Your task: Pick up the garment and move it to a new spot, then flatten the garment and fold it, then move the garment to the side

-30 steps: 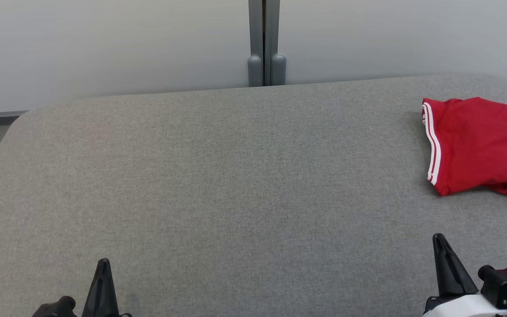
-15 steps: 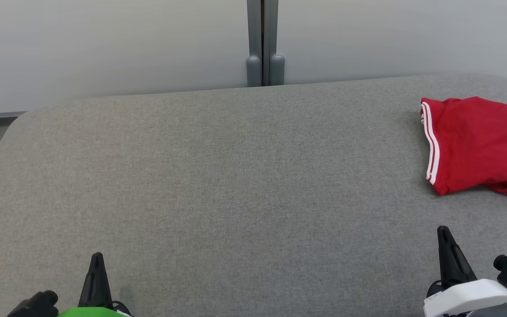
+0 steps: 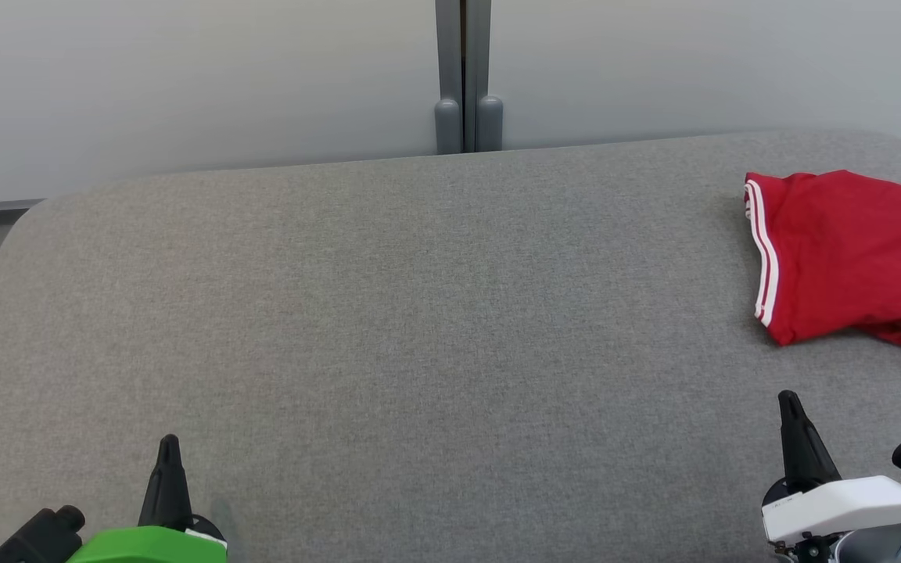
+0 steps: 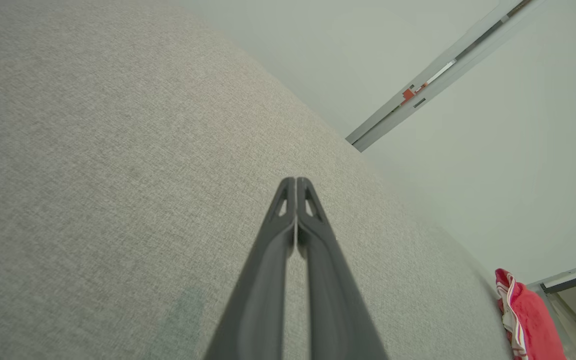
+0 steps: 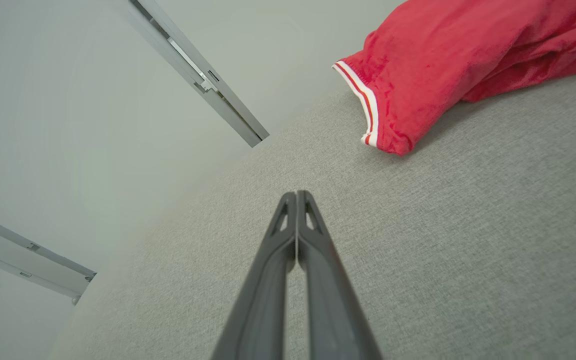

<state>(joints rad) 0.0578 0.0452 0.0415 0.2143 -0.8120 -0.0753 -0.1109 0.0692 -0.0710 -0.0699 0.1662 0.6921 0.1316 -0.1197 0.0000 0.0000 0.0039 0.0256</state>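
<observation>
The red garment [image 3: 849, 258], white-striped along one hem, lies on the grey table [image 3: 419, 313] at its far right corner, partly cut off by the head view's edge. It looks loosely folded, though that is hard to judge. The left gripper [image 3: 169, 441] is over the table's near left edge, its fingers pressed together on nothing. The right gripper [image 3: 789, 397] is over the table's near right edge, likewise clenched and empty, closer to the garment but apart from it. Behind the table's far edge stands a pale wall [image 3: 184, 78] with a grey post [image 3: 464, 78].
</observation>
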